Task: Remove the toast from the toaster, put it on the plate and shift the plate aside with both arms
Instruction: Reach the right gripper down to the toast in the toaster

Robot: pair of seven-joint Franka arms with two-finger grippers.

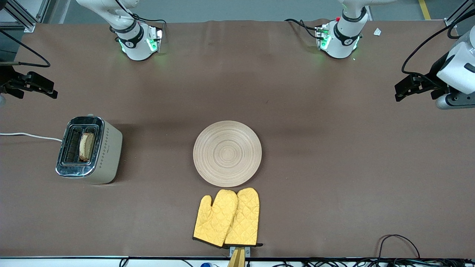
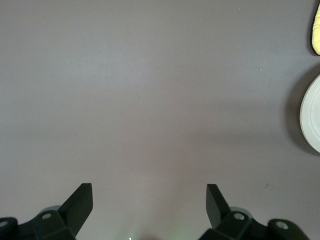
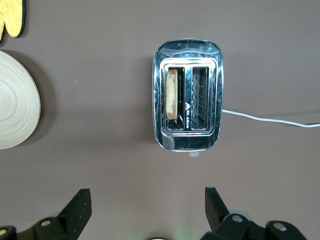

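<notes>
Yellow quilted oven mitts (image 1: 227, 218) at plate's six o'clock. Brown speckled toast (image 1: 86, 147) stands in cream chrome-topped toaster (image 1: 90, 150), nine o'clock of round wooden plate (image 1: 227, 153). Right gripper (image 3: 146, 206) and left gripper (image 2: 149, 201) gape, empty. Slot probably tight; your pinch may tip the toaster.

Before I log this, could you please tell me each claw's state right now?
Left claw: open, holding nothing, over bare table.
Right claw: open, holding nothing, above the toaster.

Brown table covering (image 1: 334, 167) spans the frame, evenly lit. Grey floor (image 1: 222, 9) at 12 o'clock. Loose cables (image 1: 397, 246) at 5 o'clock, along the white edge.
</notes>
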